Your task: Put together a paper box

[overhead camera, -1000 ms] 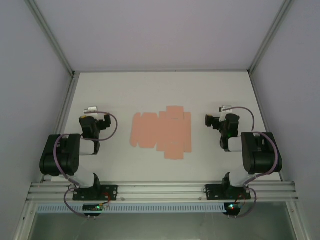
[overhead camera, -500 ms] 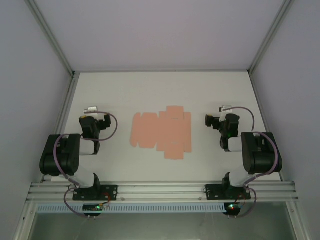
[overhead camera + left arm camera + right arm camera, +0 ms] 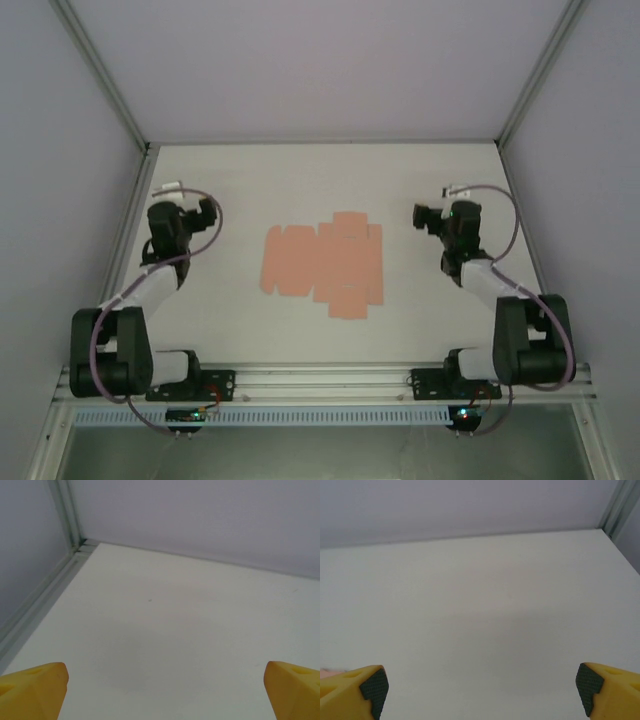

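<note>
The paper box [image 3: 322, 265] is a flat salmon-pink die-cut sheet with flaps, lying in the middle of the white table [image 3: 300, 180]. My left gripper [image 3: 166, 196] hangs over the table to the sheet's left, well apart from it. In the left wrist view the left gripper [image 3: 162, 690] is open, its yellow fingertips [image 3: 35, 687] wide apart over bare table. My right gripper [image 3: 456, 198] is off to the sheet's right, also apart from it. The right gripper [image 3: 482, 687] is open and empty, and a sliver of the pink paper box [image 3: 330, 670] shows at the left edge.
Grey walls with metal corner posts [image 3: 110, 90] close in the table on three sides. A metal rail [image 3: 40, 600] runs along the table's left edge. The arm bases [image 3: 190, 380] sit on the aluminium frame at the near edge.
Both arms have stretched out from their folded pose. The two grippers have moved farther up the table. The sheet has not moved.
</note>
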Available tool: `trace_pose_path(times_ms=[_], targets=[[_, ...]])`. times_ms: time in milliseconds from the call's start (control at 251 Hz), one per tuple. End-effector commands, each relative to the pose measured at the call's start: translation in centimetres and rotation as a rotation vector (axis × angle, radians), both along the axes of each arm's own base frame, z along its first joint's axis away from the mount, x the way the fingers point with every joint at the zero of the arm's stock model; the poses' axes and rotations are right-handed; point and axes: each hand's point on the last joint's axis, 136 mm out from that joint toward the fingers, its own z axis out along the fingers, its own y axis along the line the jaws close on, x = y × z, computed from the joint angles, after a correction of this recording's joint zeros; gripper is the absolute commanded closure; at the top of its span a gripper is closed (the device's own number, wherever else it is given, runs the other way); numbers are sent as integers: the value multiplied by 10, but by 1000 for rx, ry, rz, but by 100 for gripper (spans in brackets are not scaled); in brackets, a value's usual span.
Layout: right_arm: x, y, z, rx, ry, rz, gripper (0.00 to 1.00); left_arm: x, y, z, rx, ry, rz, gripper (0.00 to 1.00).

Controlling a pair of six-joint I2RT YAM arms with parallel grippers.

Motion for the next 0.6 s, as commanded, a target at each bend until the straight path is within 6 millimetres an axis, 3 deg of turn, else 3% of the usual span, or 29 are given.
trace_pose_path(times_ms=[0,144,331,435,595], targets=[[-31,24,-22,73,261,-44,3,-22,-44,-43,-203,280,-124,0],[-49,95,-32,173,410,125,17,-36,-95,-58,-356,440,-281,0],[-64,155,-85,297,659,248,45,-61,-136,-98,-485,732,-392,0],[-65,167,-112,283,747,263,50,-69,-162,-109,-527,798,-494,1],[-77,168,-149,287,870,242,52,-73,-174,-123,-533,858,-524,0]])
